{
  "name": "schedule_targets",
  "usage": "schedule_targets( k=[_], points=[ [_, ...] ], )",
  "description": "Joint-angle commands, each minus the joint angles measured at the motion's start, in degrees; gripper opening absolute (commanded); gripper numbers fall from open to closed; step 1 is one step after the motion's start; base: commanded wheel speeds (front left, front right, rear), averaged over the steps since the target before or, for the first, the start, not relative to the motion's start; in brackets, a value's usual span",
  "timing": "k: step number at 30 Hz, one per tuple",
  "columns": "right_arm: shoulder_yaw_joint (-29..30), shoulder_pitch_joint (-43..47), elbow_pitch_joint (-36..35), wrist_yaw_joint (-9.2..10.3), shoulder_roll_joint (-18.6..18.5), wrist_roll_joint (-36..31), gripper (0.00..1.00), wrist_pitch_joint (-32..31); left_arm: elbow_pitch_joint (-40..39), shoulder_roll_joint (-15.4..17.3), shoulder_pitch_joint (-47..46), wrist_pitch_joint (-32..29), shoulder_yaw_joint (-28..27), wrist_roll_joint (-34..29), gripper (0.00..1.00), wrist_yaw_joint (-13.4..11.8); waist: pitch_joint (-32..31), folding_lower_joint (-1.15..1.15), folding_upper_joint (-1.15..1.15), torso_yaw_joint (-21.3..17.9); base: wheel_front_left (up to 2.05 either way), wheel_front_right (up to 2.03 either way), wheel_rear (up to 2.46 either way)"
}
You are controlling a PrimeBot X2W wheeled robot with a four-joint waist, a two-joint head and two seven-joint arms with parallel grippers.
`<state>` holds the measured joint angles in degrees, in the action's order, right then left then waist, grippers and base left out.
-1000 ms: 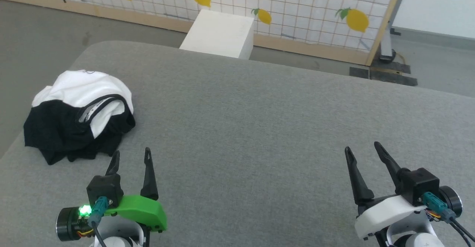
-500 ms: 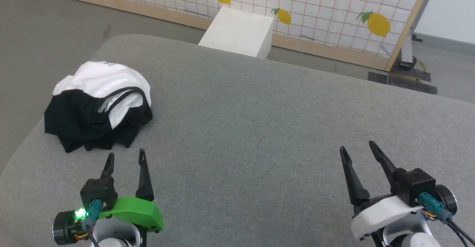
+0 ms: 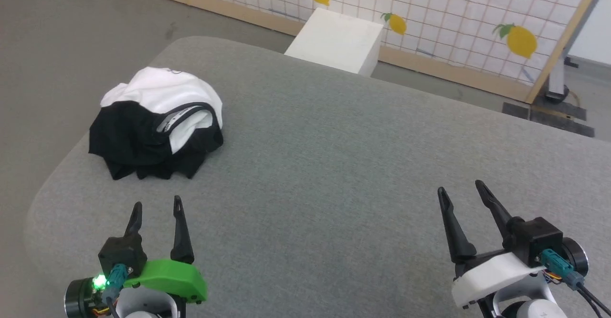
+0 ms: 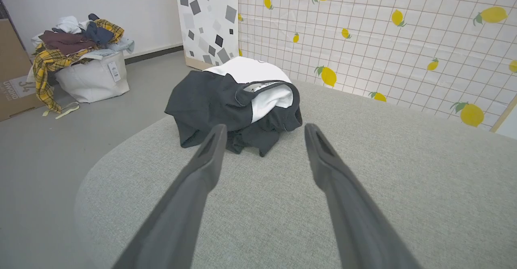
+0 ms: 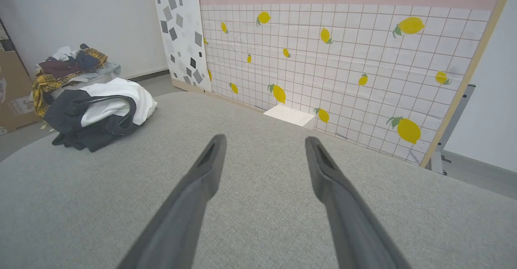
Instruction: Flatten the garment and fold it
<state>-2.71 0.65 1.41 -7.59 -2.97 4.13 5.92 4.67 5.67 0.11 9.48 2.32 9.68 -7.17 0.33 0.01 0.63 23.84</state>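
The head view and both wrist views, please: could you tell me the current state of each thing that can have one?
garment: crumpled in a heap on the grey table, not flattened, held by neither gripper.
left gripper: open, empty, short of the garment.
right gripper: open, empty, above bare table.
white laundry bag: on the floor, heaped full of clothes.

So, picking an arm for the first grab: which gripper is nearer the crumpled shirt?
Left. The left gripper sits just short of the garment, pointing at it; the right gripper is far off to its right.
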Motion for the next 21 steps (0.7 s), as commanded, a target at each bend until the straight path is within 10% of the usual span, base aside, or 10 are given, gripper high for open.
schedule_targets(
  k=[1, 21],
  points=[
    [-0.1, -0.9, -0.1, 0.07, 0.1, 0.6, 1.00, 0.6, 0.2, 0.5, 1.1, 0.7, -0.1, 0.7, 1.00, -0.5, 0.1, -0.01, -0.43, 1.0, 0.00, 0.00, 0.00],
    [-0.7, -1.2, 0.3, 0.08, 0.1, 1.7, 1.00, 2.2, 1.5, 0.7, 1.7, 3.1, -0.6, 2.4, 1.00, -1.7, 0.4, -0.01, -0.53, 6.6, 0.00, 0.00, 0.00]
  ],
)
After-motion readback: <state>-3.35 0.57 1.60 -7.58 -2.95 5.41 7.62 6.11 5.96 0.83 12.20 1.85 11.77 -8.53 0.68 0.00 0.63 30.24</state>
